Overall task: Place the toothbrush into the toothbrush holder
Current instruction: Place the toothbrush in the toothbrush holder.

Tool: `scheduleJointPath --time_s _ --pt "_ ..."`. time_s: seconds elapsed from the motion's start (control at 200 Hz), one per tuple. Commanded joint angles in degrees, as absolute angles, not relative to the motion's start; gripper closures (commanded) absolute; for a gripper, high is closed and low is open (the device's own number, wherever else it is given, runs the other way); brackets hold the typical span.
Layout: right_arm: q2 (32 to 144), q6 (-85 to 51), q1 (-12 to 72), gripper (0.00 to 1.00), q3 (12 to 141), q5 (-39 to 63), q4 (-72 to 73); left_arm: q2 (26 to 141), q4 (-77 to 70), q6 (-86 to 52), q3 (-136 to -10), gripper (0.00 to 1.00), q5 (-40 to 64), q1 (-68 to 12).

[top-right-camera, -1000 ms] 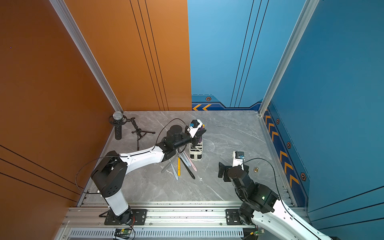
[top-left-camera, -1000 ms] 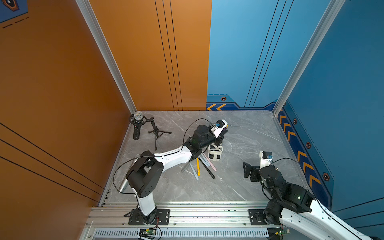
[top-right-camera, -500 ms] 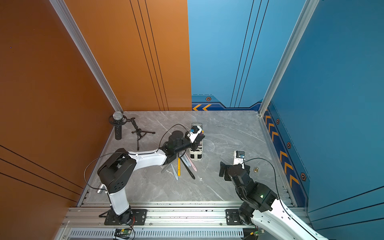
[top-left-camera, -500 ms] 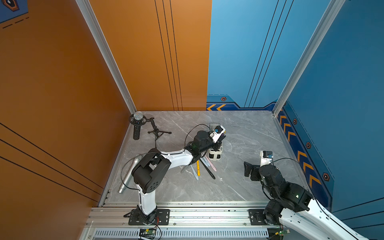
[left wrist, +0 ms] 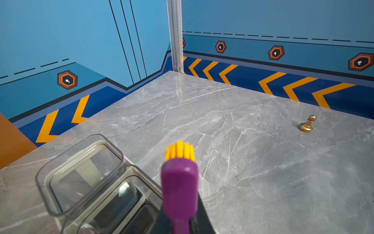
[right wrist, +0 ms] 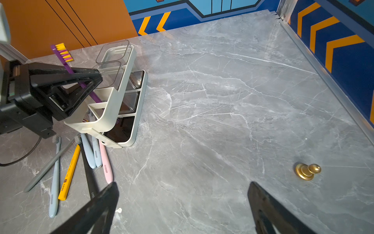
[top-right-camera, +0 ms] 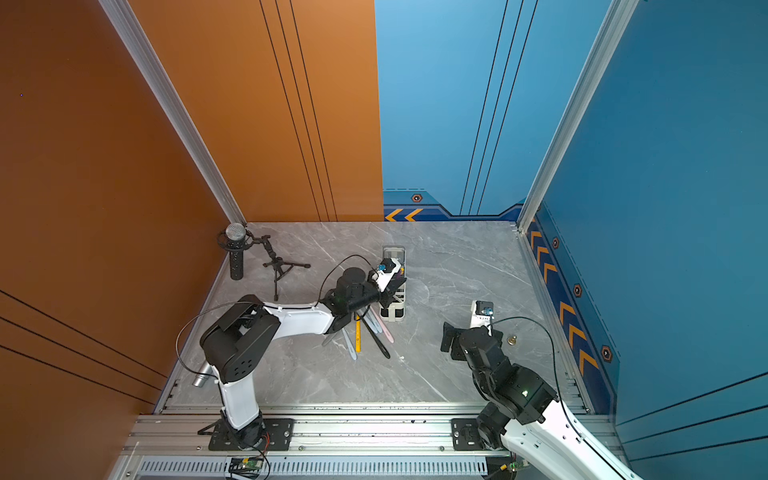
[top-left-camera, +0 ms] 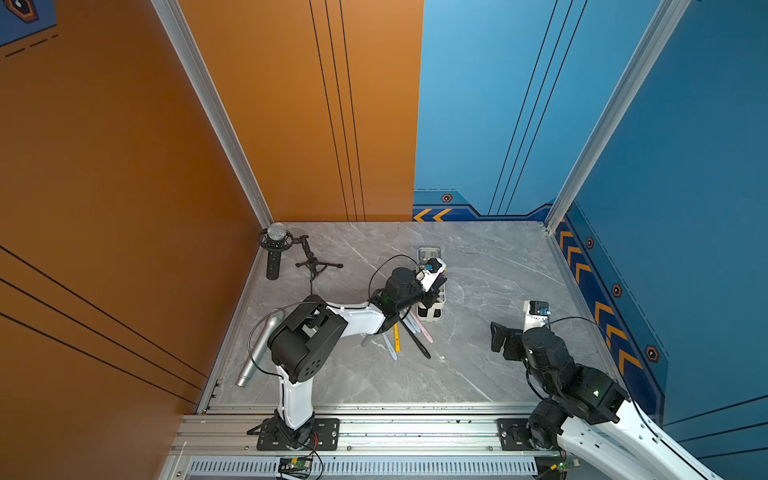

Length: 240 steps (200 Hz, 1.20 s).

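**Left gripper** (right wrist: 95,80): The jaws are pressed together on the purple handle of the toothbrush (right wrist: 64,54), pinching it at about mid-length. The toothbrush is tilted. Its yellow-bristled head projects up and beyond the fingertips. From under the jaws, the rest of the handle slopes down into the toothbrush holder (right wrist: 113,105) and passes behind the cut-out side wall. A short purple section shows low in the frame near the base. It cannot be told whether the end touches the bottom.

**Toothbrush holder:** It stands on the grey marble table (right wrist: 222,101), directly below the left gripper. Its clear square cups lie on the side beyond the fingertips. In both top views the gripper covers the middle of the holder.

**Right gripper** (right wrist: 183,184): The jaws are spread wide with nothing between them. It is held over bare table, well apart from the holder.

**Other items:**
- Loose toothbrushes (right wrist: 68,172) in yellow, pink, pale blue, black and grey lie fanned on the table. They are at the end of the holder on the wrist side of the left gripper.
- A gold chess pawn (right wrist: 307,171) stands near the right gripper, outside its jaw gap.
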<state>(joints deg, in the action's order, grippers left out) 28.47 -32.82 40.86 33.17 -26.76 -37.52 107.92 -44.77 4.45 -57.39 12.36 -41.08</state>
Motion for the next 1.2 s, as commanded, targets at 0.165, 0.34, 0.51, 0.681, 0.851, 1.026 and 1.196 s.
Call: scheduleJointPath --time_s 0.165,0.34,0.51,0.681,0.851,1.026,1.196 --pt "27.69 -31.46 38.68 0.0 32.87 -24.81 -37.97 108.94 -47.24 3.42 -57.31 0.78 14.77 -40.42" --pt "27.71 -31.3 38.39 0.0 32.87 -23.99 -37.88 109.2 -47.72 3.39 -57.46 0.57 15.13 -40.55" --pt "28.06 -30.77 38.14 0.0 33.23 -23.47 -37.83 108.96 -47.83 3.56 -57.44 0.5 15.17 -40.65" --pt "30.01 -29.62 38.14 0.0 33.75 -22.05 -37.45 107.6 -47.84 4.25 -57.06 0.43 14.85 -40.96" --pt "33.09 -28.31 38.39 0.0 35.11 -21.41 -37.61 104.96 -47.82 4.94 -56.14 0.39 13.78 -41.46" --pt "35.3 -27.77 38.58 0.0 36.02 -20.78 -37.66 101.37 -47.8 3.93 -54.15 0.35 11.57 -41.74" --pt "36.78 -24.74 38.67 0.0 37.58 -11.03 -36.48 96.12 -47.69 1.76 -48.33 0.31 7.53 -42.23"
